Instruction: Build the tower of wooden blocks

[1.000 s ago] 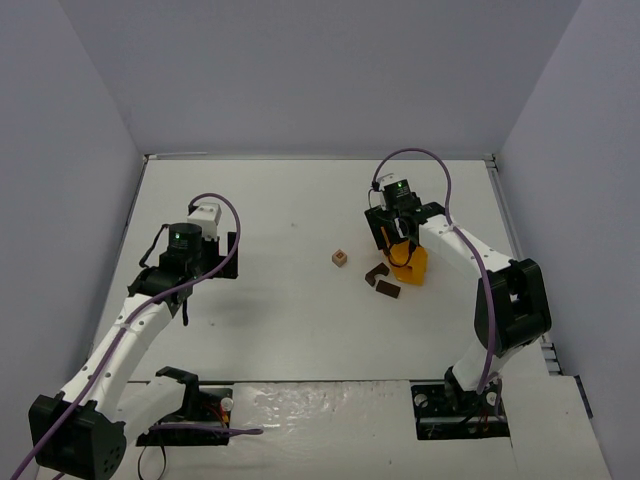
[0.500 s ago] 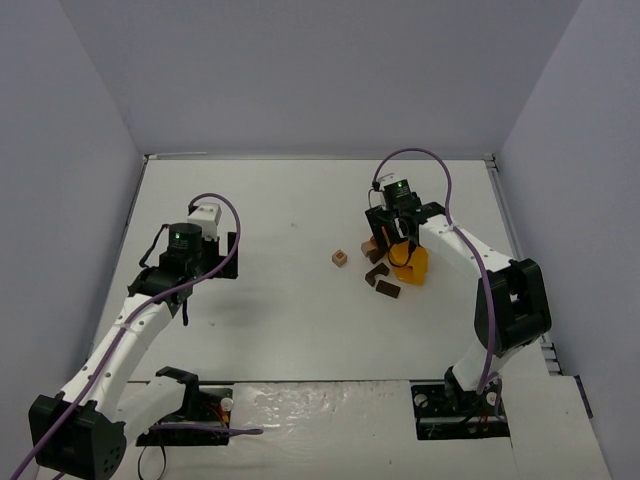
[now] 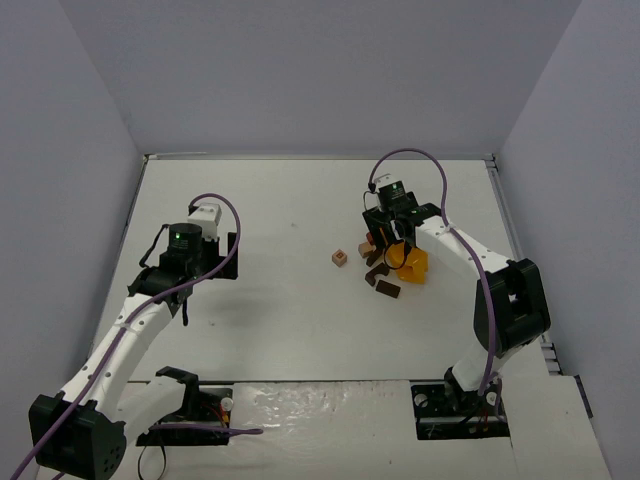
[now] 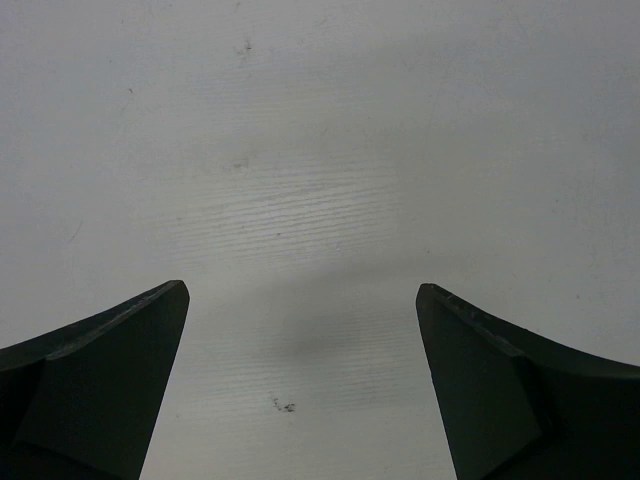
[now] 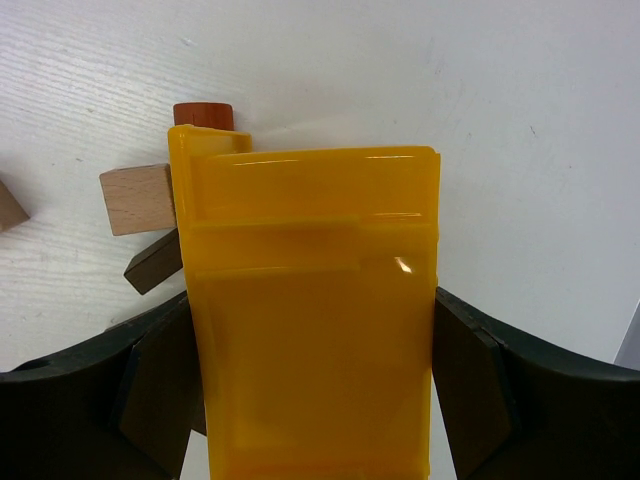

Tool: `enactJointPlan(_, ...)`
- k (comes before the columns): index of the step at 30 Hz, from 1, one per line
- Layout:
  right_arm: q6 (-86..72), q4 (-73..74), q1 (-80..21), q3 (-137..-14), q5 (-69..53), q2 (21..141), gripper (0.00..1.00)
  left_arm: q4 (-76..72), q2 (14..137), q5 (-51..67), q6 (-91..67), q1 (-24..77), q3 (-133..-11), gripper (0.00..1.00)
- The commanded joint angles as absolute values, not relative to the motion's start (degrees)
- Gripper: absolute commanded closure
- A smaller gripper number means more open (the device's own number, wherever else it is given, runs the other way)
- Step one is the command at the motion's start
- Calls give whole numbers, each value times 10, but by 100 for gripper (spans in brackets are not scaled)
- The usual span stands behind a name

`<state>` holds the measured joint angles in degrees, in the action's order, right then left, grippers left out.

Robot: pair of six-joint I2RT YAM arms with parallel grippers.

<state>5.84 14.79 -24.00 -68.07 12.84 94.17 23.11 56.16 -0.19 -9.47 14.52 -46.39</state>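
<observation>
emptying step, by the look: right gripper (image 5: 310,350) clamped on bin (image 5: 300,230), left gripper (image 4: 300,330) spread wide above table (image 4: 300,150). blocks (image 5: 135,198) scattered just beside bin, no tower yet. next: park bin, then pinch one block squarely as base.

Wood blocks (image 3: 388,290) lie on the table (image 3: 280,200) just left of the bin (image 3: 415,262).

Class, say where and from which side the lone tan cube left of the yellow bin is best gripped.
Probably from straight above, closing on two opposite side faces of the tan cube. It sits flat, apart from the other blocks, leaving finger room either side.
</observation>
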Motion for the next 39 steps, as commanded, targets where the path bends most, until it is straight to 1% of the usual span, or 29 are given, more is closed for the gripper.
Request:
enactJointPlan(1,63,133,-255,-698,168,919,100,214,562,0,-98,148,-499,3)
enactJointPlan(11,53,133,-257,-694,223,919,100,215,560,0,-98,148,-499,3)
enactJointPlan(23,46,133,-257,-693,250,925,100,216,559,0,-98,148,-499,3)
enactJointPlan(29,38,133,-254,-700,285,925,100,217,559,0,-99,148,-498,3)
enactJointPlan(34,91,128,-244,-757,258,942,100,216,560,0,-98,148,-499,3)
enactJointPlan(39,201,104,-217,-870,214,1020,100,217,560,0,-98,148,-499,3)
